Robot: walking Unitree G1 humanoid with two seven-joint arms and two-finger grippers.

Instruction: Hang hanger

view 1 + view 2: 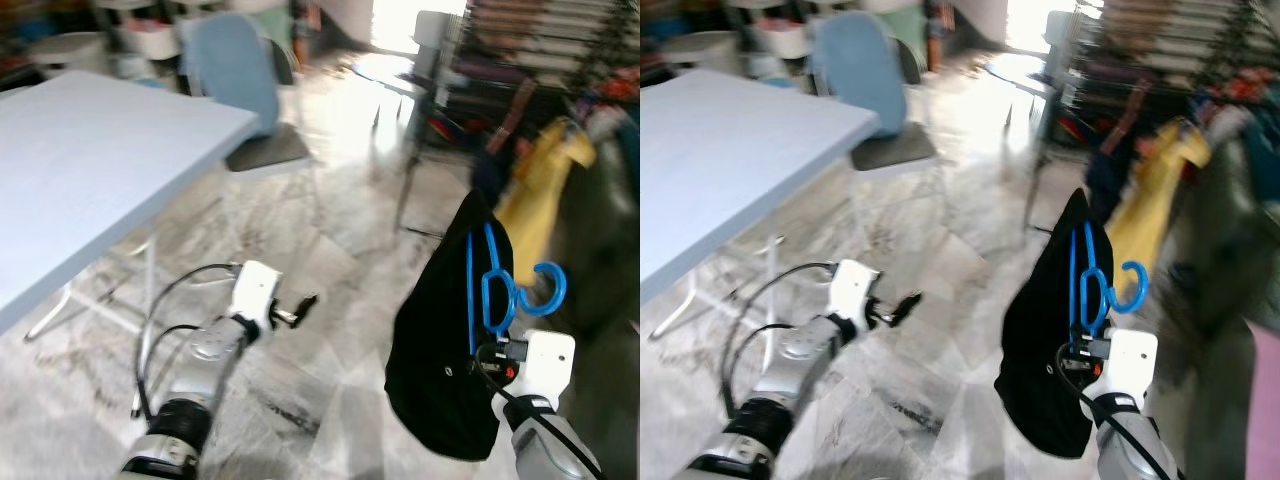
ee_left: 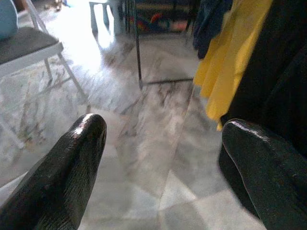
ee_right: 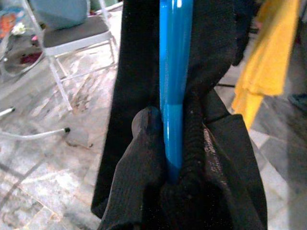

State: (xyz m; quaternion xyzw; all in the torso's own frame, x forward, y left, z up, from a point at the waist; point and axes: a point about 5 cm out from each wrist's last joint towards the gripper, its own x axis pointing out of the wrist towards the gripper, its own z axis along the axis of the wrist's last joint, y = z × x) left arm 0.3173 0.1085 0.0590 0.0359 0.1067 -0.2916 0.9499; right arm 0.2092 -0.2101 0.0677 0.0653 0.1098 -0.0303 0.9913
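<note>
Above the marble floor (image 1: pixel 300 300), on the robot's right, the right pincer (image 3: pixel 168 167) is closed on the stem of the blue hanger (image 1: pixel 495 285), which rises straight up from between the two black fingers (image 3: pixel 144 143). A black garment (image 1: pixel 440 360) is draped over the hanger and hangs down beside the wrist (its hook curls free toward the robot's right). Just beyond stands a clothes rack with a yellow garment (image 1: pixel 535 190). The left pincer (image 2: pixel 163 158) hovers high over the floor, fingers spread wide with nothing between them. A pale blue surface (image 1: pixel 90 160) stands at the left, with a blue chair (image 1: pixel 235 75) behind it.
</note>
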